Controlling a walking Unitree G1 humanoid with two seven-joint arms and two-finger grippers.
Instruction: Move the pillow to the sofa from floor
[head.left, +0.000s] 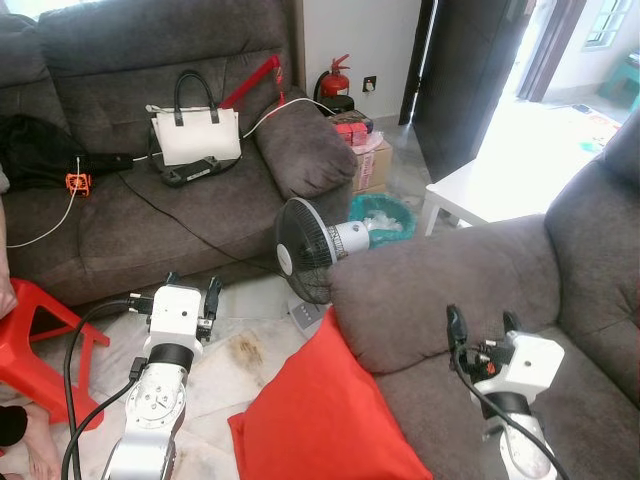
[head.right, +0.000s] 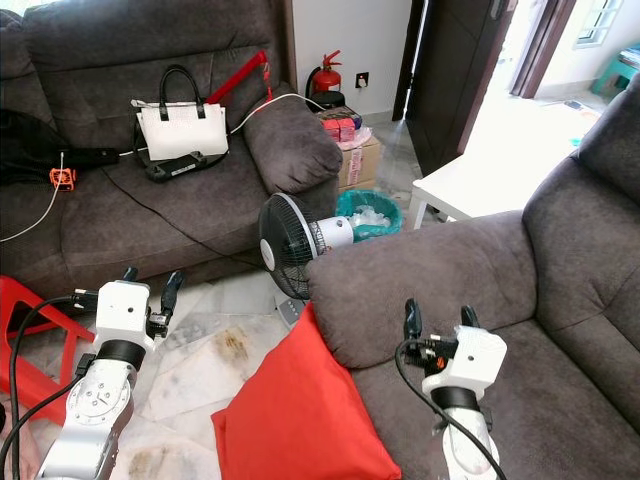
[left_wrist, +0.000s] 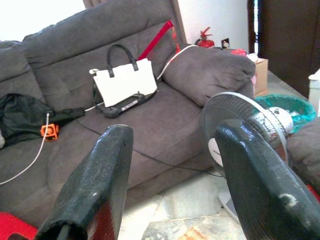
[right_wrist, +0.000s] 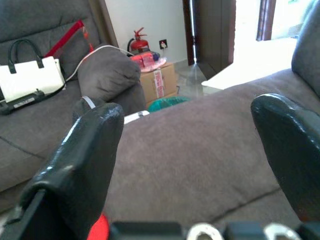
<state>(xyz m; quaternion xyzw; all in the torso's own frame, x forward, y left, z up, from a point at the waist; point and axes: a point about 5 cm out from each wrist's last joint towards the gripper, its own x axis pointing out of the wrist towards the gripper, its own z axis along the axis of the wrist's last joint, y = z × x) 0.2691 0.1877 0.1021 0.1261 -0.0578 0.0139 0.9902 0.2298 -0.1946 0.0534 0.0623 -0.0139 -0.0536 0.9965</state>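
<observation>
My left gripper (head.left: 187, 291) and right gripper (head.left: 482, 329) are both spread wide, holding nothing. The red pillow (head.left: 325, 420) leans on the sofa (head.left: 440, 280) between them, so I can reach it.

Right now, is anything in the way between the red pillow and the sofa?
No. The pillow on the floor already leans against the near sofa, and its seat beside it looks bare. Both grippers, left and right, are open, with nothing between them and the pillow.
</observation>
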